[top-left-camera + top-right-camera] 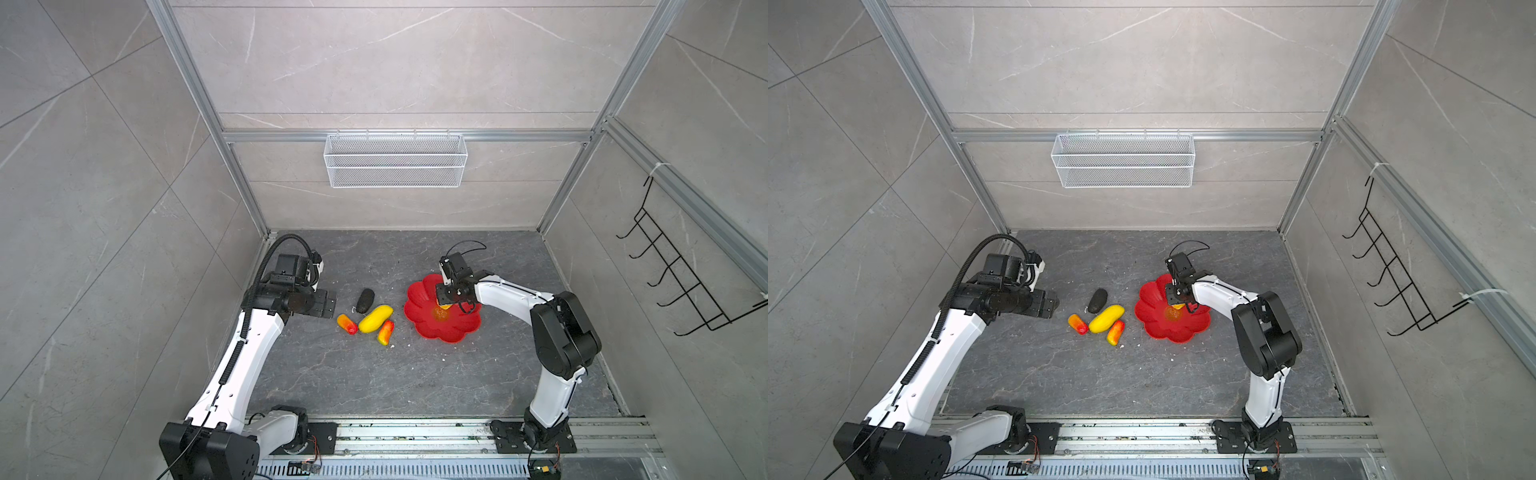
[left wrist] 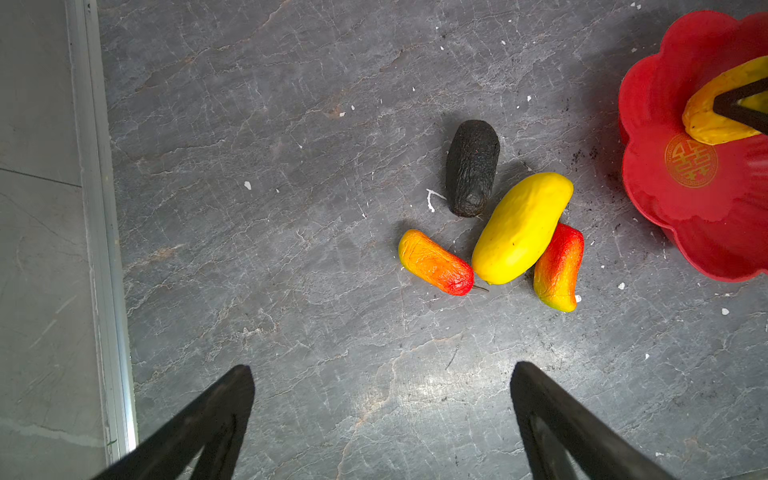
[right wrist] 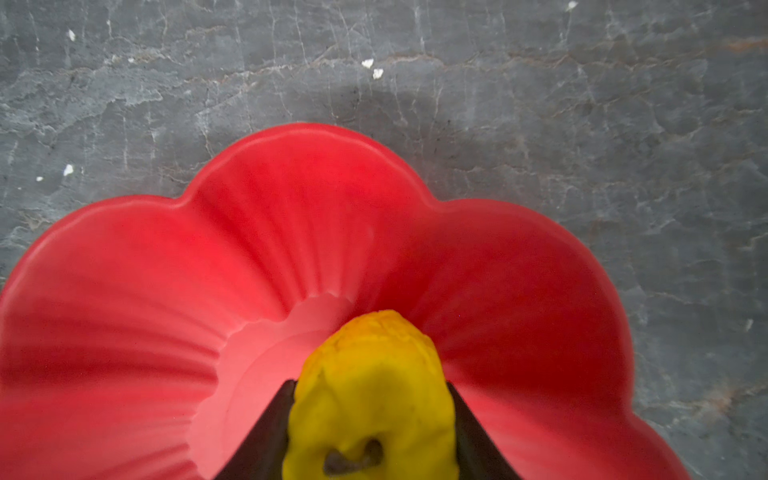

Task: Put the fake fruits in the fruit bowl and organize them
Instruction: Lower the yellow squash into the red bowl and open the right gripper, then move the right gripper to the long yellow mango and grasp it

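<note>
Red bowl [image 2: 665,216] bears a gold seal [image 2: 690,160] (unreadable). Right gripper [image 3: 371,385] clamps a yellow fruit [image 3: 370,353]; left gripper [image 2: 382,368] gapes empty over slate [image 2: 249,249].

The space is closed in by grey tiled walls [image 1: 395,62] held in a silver metal frame [image 1: 270,136]. A white wire basket [image 1: 395,160] is hung on the back wall. Black hooks [image 1: 685,270] are fixed to the right wall. The floor [image 1: 374,374] is made of dark grey stone, and small white crumbs [image 2: 247,185] are scattered on it.
</note>
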You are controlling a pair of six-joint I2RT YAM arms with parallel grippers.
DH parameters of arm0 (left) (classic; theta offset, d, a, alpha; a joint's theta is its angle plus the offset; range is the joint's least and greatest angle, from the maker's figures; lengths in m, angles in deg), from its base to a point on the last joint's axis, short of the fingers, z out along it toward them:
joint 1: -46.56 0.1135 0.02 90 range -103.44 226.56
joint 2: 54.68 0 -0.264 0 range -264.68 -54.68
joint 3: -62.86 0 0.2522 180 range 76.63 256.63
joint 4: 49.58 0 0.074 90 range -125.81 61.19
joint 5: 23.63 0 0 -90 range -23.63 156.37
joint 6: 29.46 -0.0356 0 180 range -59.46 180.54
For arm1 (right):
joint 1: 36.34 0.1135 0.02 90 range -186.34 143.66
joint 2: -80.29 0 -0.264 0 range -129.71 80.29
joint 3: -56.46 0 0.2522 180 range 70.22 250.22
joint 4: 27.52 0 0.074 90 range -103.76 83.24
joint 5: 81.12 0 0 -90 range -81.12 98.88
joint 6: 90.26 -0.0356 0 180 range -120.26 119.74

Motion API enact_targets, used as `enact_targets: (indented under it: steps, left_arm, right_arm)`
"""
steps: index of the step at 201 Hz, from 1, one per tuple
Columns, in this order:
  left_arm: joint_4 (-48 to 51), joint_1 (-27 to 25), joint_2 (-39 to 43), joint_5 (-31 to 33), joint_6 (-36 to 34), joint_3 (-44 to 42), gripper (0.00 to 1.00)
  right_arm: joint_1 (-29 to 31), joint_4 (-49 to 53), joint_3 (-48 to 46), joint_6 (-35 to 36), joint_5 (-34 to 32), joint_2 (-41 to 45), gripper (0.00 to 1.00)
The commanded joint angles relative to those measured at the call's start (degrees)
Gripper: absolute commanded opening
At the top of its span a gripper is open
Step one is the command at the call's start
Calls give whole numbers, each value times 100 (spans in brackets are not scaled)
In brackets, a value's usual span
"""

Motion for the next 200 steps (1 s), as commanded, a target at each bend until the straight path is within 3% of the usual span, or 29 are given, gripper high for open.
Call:
enact_targets:
  steps: [1, 22, 40, 43, 47, 99, 149, 175, 200]
  left_arm:
    - [-59, 37, -9, 27, -101, -35, 100]
    - [-64, 39, -7, 27, -101, -44, 100]
    - [-72, 46, 1, 45, -102, -53, 100]
    - [-66, 46, 6, 46, -98, -52, 100]
    - [-66, 46, 0, 46, -98, -53, 100]
    - [-61, 55, 16, 55, -98, -44, 100]
    - [-64, 55, 84, 10, -100, -44, 100]
    - [-80, 57, 125, -25, -106, -53, 100]
    - [-74, 55, 139, -46, -114, -53, 100]
  right_arm:
    - [15, 57, 111, -27, -35, -36, 64]
    - [15, 279, 242, -8, -90, 96, 80]
    - [30, 606, 432, 51, -154, 361, 86]
    - [41, 642, 462, 72, -162, 409, 96]
    - [45, 684, 499, 91, -169, 498, 100]
    - [632, 1195, 1185, 848, 92, 1051, 100]
    - [1644, 1111, 1723, 1752, 721, 387, 100]
    - [1768, 1163, 2006, 2355, 1656, -96, 100]
    - [1885, 1191, 2316, 2817, 2083, -548, 100]
